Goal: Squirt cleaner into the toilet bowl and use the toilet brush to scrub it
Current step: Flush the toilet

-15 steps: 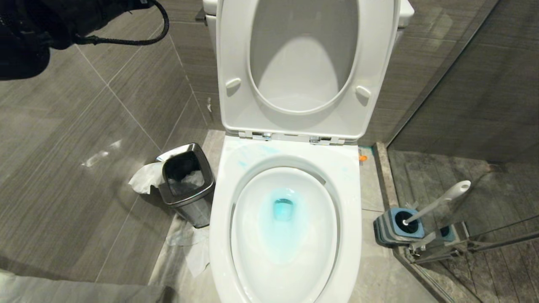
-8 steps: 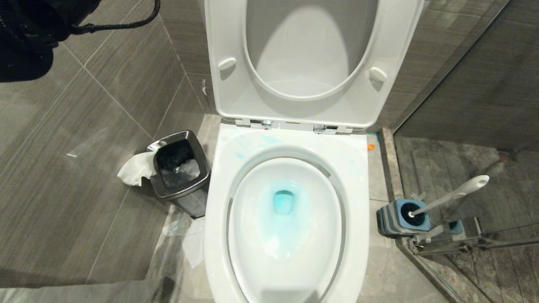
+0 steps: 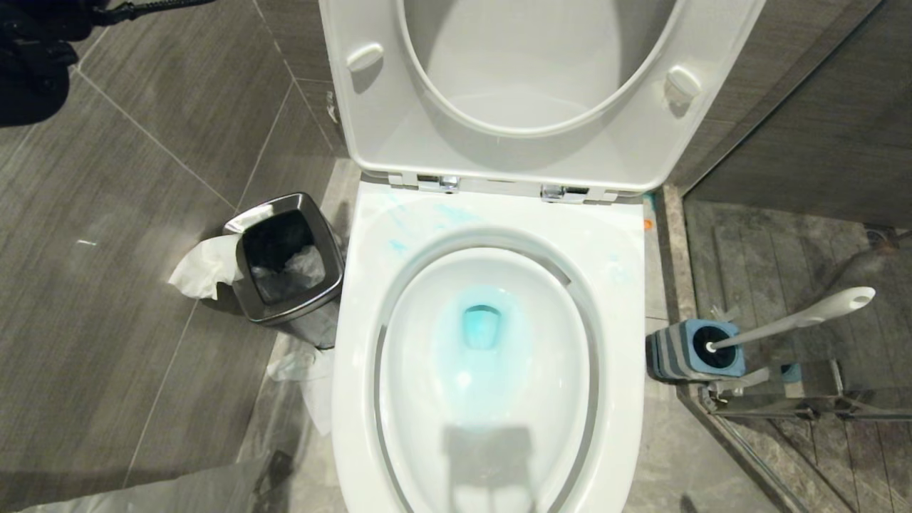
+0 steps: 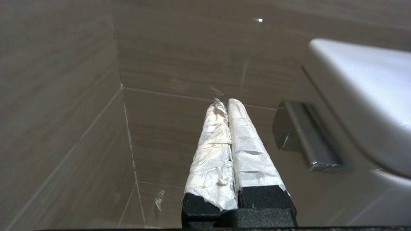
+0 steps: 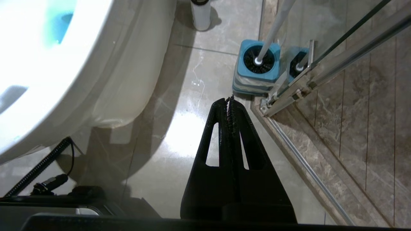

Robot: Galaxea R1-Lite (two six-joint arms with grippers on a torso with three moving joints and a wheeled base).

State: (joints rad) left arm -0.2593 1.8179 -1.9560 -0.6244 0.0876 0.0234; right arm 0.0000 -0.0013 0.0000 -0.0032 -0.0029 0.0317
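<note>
From the head camera I look down on the toilet bowl (image 3: 491,299), its seat and lid (image 3: 541,85) both raised against the tank. The cleaner (image 3: 481,335) shows as a turquoise pool at the drain and a pale tint spreading over the basin wall below it, with thin blue streaks on the flat porcelain behind the basin, just in front of the chrome hinges (image 3: 438,183).

The toilet brush (image 3: 798,318) stands in its blue-and-grey striped holder (image 3: 687,350) on the floor to the right of the bowl, right beside the glass shower door (image 3: 798,399); the white handle leans away from the bowl toward the shower.

My left end effector (image 4: 226,106) is up by the grey tiled wall (image 4: 179,64) beside the toilet tank (image 4: 359,96). Its two fingers (image 4: 247,150), wrapped in white tape, are pressed together with nothing between them. In the head view only a dark part of that arm (image 3: 32,60) shows at the upper left.

My right end effector (image 5: 229,101) is held up in front of and to the right of the bowl, fingers closed tip to tip and empty, its tip pointing toward the brush holder but still well away from it.

A small steel waste bin (image 3: 288,260) sits on the floor left of the bowl, with crumpled white paper (image 3: 203,267) against its side.
</note>
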